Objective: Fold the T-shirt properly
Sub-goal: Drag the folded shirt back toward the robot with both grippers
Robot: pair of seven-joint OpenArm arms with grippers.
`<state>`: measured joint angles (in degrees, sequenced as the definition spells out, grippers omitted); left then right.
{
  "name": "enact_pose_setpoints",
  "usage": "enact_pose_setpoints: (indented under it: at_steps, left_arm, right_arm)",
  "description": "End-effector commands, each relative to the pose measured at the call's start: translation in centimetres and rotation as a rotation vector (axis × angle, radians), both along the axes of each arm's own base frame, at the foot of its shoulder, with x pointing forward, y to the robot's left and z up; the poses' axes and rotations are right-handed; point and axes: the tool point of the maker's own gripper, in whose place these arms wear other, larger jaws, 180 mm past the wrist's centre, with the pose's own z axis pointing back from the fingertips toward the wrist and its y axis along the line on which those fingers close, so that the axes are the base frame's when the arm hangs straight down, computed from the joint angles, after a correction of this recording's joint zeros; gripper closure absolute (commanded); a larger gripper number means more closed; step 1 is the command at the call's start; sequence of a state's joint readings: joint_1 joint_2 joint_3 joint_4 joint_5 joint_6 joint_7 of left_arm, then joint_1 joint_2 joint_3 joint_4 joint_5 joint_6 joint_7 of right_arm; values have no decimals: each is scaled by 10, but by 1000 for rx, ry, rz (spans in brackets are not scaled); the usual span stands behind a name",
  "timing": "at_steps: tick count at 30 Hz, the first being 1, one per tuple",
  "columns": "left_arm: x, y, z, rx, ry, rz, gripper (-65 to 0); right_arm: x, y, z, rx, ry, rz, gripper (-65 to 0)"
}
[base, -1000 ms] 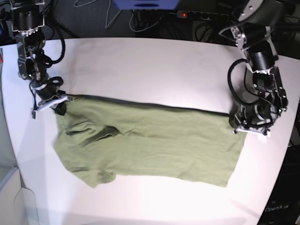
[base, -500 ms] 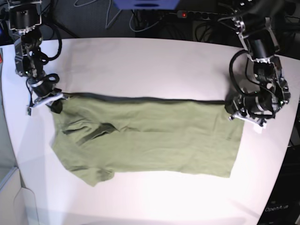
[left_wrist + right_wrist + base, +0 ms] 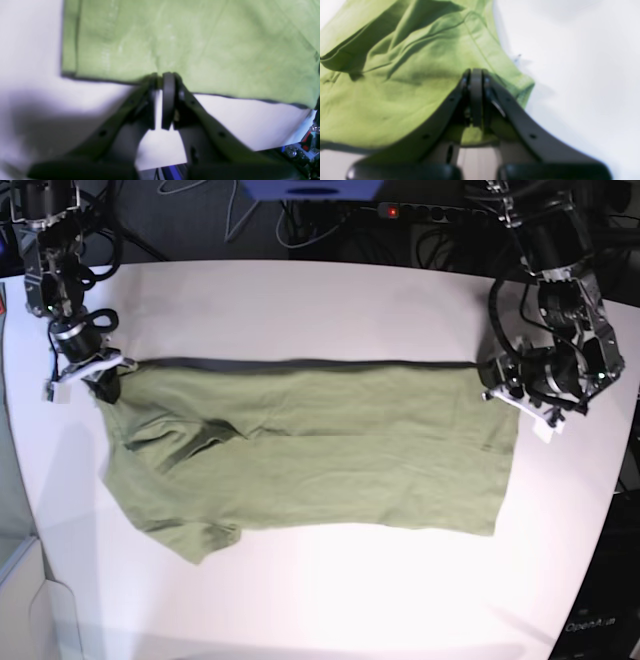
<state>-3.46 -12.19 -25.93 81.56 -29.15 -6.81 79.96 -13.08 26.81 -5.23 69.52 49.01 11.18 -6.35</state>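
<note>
White table, gripper-pinched T-shirt

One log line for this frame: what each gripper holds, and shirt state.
left gripper: shut on T-shirt edge | right gripper: shut on T-shirt edge | T-shirt: spread, far edge taut

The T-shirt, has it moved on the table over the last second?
Yes. The T-shirt, pinched at both ends by the left gripper and right gripper, has slid toward the table's far edge; its stretched top edge now lies nearer it.
</note>
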Motion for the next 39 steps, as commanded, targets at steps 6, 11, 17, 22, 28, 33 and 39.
enact_pose_setpoints:
  at_steps: [6, 11, 17, 22, 28, 33, 39]
  left_arm:
    - [-9, 7, -1, 15, 11, 0, -33]
    - [-30, 6, -13, 12, 59, -1, -33]
    - [-47, 7, -21, 14, 96, -3, -33]
    - [-59, 8, -16, 45, 84, -20, -33]
    - [-63, 8, 5, 98, 16, -48, -33]
    - [-43, 3, 44, 158, -125, -83, -33]
    - [1, 3, 88, 197, -285, -77, -33]
  right_arm:
    - [-56, -14, -34, -60, 183, 11, -4]
    - [-78, -14, -40, -63, 198, 9, -4]
    - [-92, -5, -41, -35, 181, 46, -4]
    - [-100, -6, -43, -35, 197, 48, -4]
    - [-109, -5, -45, -39, 194, 47, -4]
    - [-110, -5, -45, -39, 196, 46, -4]
    - [-110, -7, -44, -40, 194, 42, -4]
